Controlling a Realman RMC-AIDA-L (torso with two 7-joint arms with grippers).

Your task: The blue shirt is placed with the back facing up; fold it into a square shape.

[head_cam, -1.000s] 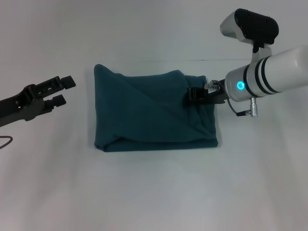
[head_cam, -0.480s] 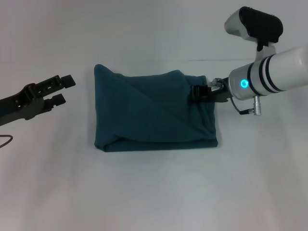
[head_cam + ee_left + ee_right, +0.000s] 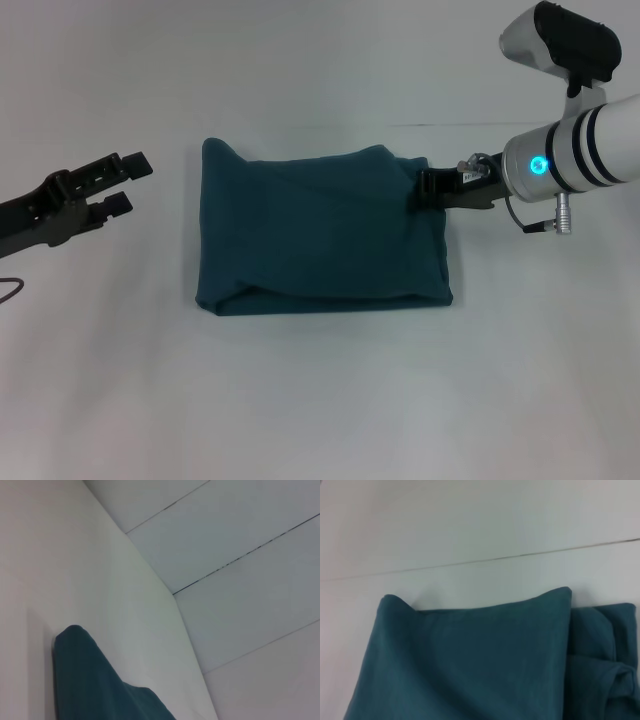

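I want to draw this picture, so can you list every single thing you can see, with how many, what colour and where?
blue shirt: one, dark teal-blue, folded into a rough rectangle in the middle of the table.
table: one, white, under everything.
cable: one, thin and dark, at the table's left edge.
left tool: one, black, open, off to the left of the shirt and not touching it.
right tool: one, black on a white arm with a blue light, at the shirt's far right corner; it grips the cloth.
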